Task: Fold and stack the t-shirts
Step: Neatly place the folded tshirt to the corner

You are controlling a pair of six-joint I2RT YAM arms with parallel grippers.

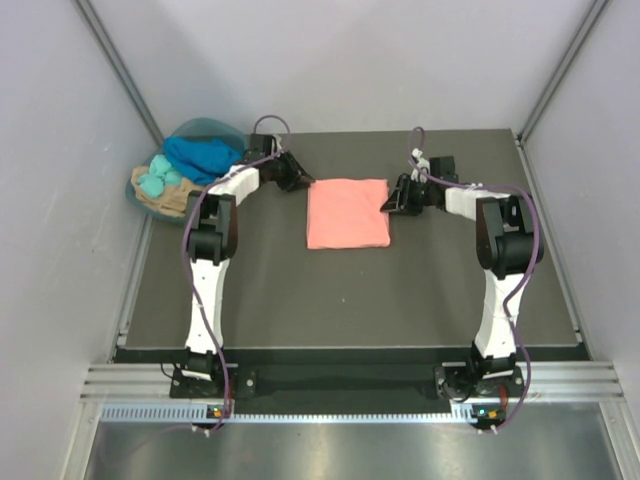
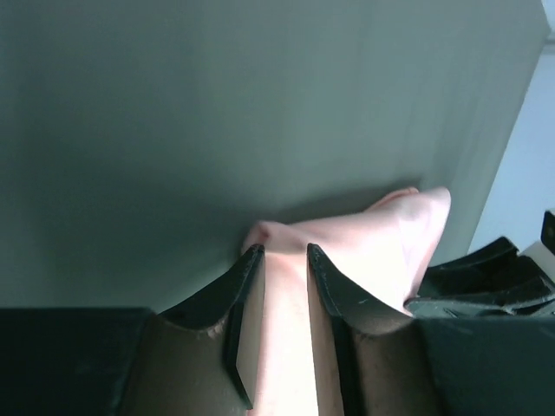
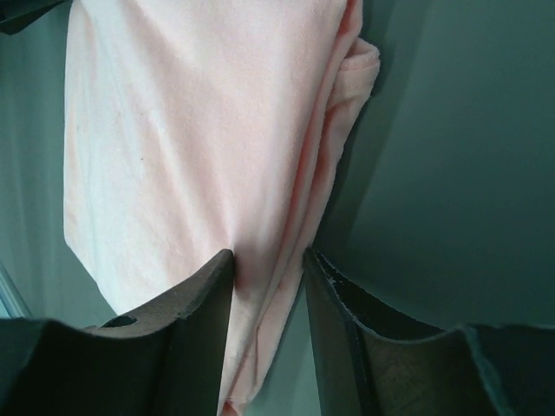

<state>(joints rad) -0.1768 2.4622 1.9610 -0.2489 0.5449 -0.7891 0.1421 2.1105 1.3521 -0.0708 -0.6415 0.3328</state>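
The pink t-shirt (image 1: pixel 347 212) lies folded in a neat square on the dark table (image 1: pixel 350 300), near the middle and a bit toward 12 o'clock. The left gripper (image 1: pixel 300 178) sits at the shirt's 10 o'clock corner. The right gripper (image 1: pixel 392 203) sits at the shirt's 3 o'clock edge, a little toward 2 o'clock. In the left wrist view, the left gripper (image 2: pixel 282 253) has its two dark fingers on each side of a bump of pink t-shirt (image 2: pixel 381 243). The cloth fills the space between them, but I cannot tell if the fingers are squeezing it or just standing around it. In the right wrist view, the right gripper (image 3: pixel 267 256) has its fingers apart, down over the folded edge of the pink t-shirt (image 3: pixel 191 130). The cloth lies between them, and a thin strip of table shows next to one finger, so this gripper is not pinching yet. Far off at the table's 10 o'clock corner is a pile of other shirts in a round teal basket (image 1: pixel 200 127): a blue t-shirt (image 1: pixel 205 155) on top, a turquoise t-shirt (image 1: pixel 157 181) toward 8 o'clock of it, and a tan t-shirt (image 1: pixel 160 203) lowest. That pile is well apart from the pink one.
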